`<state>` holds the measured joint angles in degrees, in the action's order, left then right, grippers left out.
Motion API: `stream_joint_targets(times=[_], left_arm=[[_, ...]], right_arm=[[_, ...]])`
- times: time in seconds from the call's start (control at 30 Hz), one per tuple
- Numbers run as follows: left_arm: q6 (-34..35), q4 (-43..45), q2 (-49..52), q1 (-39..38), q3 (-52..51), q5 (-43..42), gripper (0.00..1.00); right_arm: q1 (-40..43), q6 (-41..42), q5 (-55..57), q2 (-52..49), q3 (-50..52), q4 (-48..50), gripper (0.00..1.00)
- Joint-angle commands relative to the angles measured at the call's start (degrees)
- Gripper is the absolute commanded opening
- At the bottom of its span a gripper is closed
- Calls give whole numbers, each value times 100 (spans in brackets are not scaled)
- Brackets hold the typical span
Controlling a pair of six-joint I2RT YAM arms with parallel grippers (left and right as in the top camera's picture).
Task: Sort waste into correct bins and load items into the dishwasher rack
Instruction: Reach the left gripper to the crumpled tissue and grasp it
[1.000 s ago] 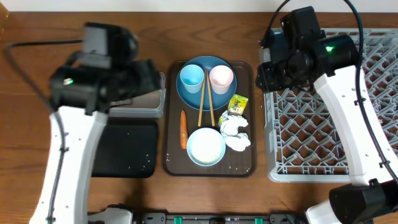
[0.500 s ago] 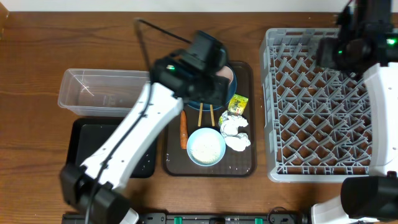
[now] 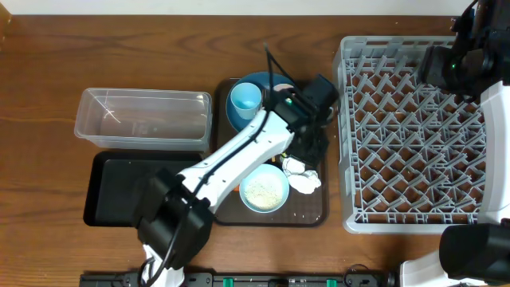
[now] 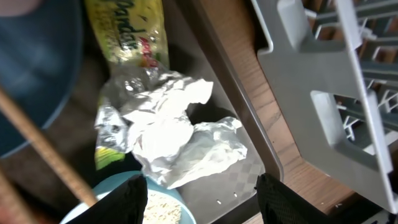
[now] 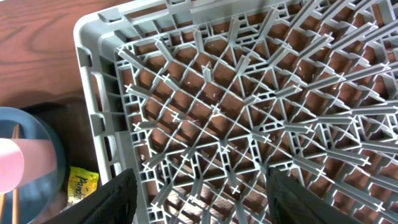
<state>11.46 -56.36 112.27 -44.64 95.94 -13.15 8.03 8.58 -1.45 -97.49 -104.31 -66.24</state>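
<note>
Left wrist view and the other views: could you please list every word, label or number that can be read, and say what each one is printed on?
"Panda", in green letters on the yellow snack wrapper; any letters after that are unclear.
Small red print beside that word on the same wrapper: too blurred to read.
The dishwasher rack and everything else in view: no text visible.
</note>
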Motion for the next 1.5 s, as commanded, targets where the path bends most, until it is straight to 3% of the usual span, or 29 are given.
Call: stream_joint_targets(times=[0.0,0.4,0.73,0.97,1.47], left_arm=[[-164,-4,190,-17,83,76,59],[-160,229,573,-24,66,74,53],[-160,505,649,-24,-214,85,53],[-162,507,660,-24,-232,728,54],[-155,553,852,-24,-240,741,55]], right_arm=[[24,83,-11,9,-96,-9,66],[20,81,-11,9,-94,-35,66],[20,81,-9,9,-96,-35,66],[20,81,-9,9,-96,-35,66],[20,81,-9,9,-96,-31,66]])
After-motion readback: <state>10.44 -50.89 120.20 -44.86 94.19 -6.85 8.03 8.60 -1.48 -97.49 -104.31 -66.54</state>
